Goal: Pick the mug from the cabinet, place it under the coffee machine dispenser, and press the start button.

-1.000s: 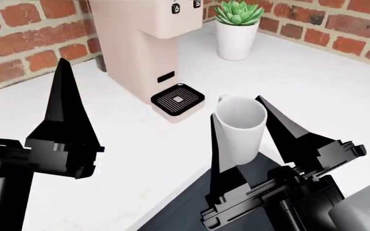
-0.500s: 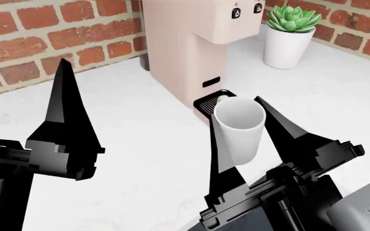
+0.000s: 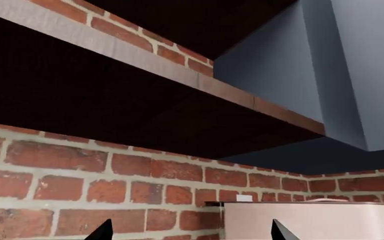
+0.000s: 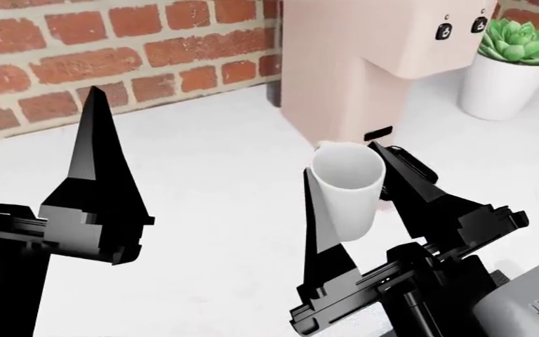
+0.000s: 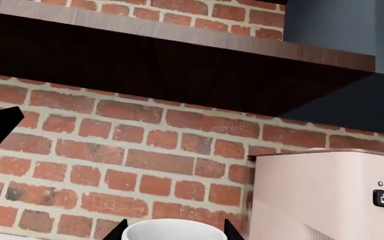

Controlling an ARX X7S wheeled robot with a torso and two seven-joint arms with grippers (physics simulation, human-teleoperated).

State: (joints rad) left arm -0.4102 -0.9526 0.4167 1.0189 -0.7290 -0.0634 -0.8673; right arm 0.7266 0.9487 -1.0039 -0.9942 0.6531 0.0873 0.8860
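Right hand (image 4: 344, 200) clamped on the mug (image 4: 347, 188), upright, rim up. Coffee machine dispenser (image 4: 420, 42) ahead of and above that hand, slightly outboard; drip tray hidden behind mug and fingers. Left hand (image 4: 26, 154) apart, empty, farther off. Start button (image 5: 381, 198) clear from head and right wrist.

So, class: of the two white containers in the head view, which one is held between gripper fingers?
The mug, an empty plain cup clamped in the right gripper. The plant pot stands on the counter holding a green succulent.
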